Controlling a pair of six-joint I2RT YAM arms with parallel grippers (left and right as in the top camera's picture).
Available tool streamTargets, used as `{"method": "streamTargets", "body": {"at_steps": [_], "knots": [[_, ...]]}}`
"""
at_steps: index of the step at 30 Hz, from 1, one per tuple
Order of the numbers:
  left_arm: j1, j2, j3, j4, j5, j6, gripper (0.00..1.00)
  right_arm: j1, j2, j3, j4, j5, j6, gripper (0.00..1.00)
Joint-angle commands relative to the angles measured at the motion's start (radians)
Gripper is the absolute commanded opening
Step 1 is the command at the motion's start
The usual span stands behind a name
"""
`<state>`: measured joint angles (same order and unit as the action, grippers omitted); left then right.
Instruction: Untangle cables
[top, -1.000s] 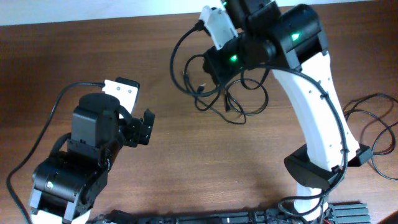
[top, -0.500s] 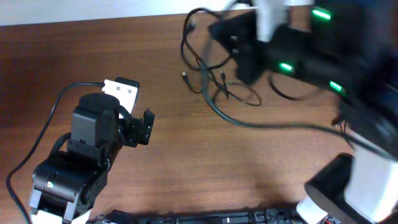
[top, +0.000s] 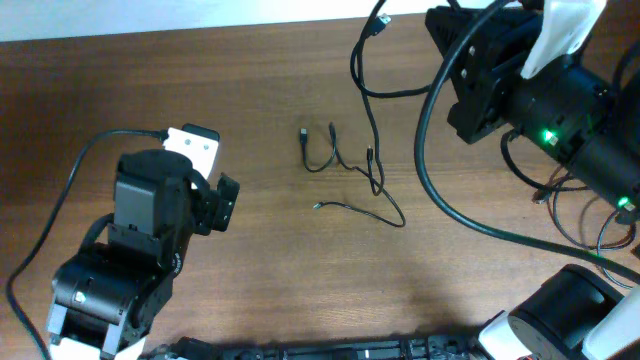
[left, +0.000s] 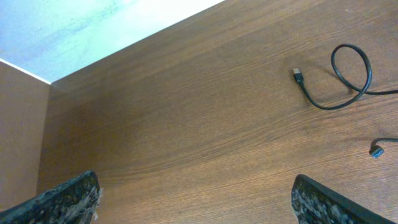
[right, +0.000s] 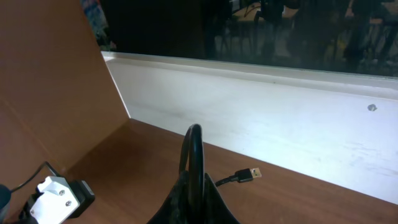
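At left, left gripper (top: 222, 205) spread wide over the table (top: 260, 300), well apart from every cord. Mid-table, thin cables (top: 375, 186) lying loose in small loops and crossings, ends splayed apart. Further right, the right arm's own cable (top: 421, 170) sweeping in a long arc toward the near right corner, a plug (right: 250, 173) close to the far edge. At right, right gripper (right: 194, 186) raised, pinched tight on a loop of the cable with that plug
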<state>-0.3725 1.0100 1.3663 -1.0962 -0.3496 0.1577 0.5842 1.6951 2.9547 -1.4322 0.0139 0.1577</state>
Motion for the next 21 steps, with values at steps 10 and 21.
{"method": "streamTargets", "body": {"at_steps": [10,21], "knots": [[0.002,0.436,0.011,0.161,0.896,0.315,0.99,0.003,-0.026,0.002,-0.023,0.026,-0.022,0.04],[-0.072,0.908,0.011,0.493,1.191,0.695,0.99,0.004,-0.105,0.002,-0.105,0.077,-0.022,0.04]]}}
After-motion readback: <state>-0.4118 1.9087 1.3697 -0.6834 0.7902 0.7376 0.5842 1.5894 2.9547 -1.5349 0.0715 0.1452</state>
